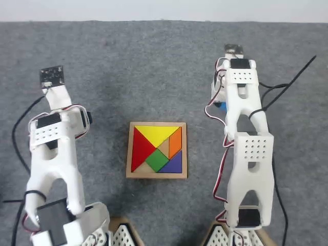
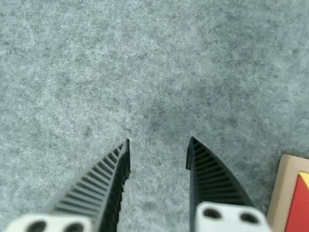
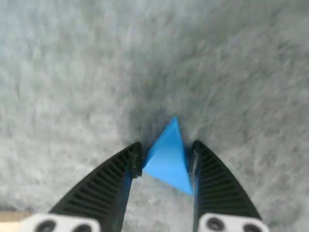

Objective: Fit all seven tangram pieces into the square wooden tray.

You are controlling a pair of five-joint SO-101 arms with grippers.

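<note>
Gripping blue triangle (image 3: 166,157) between fingers (image 3: 113,181) of right gripper (image 3: 166,144), apart from wooden tray (image 1: 156,124). Holding left gripper (image 2: 158,141) fingers parted, empty, near tray.

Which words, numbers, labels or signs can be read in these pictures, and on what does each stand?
No text can be read.
On the wooden tray and its coloured pieces: no print.
On the blue triangle held by the right gripper: none.
On the small dark board atop an arm: any marks are too small to read.
</note>
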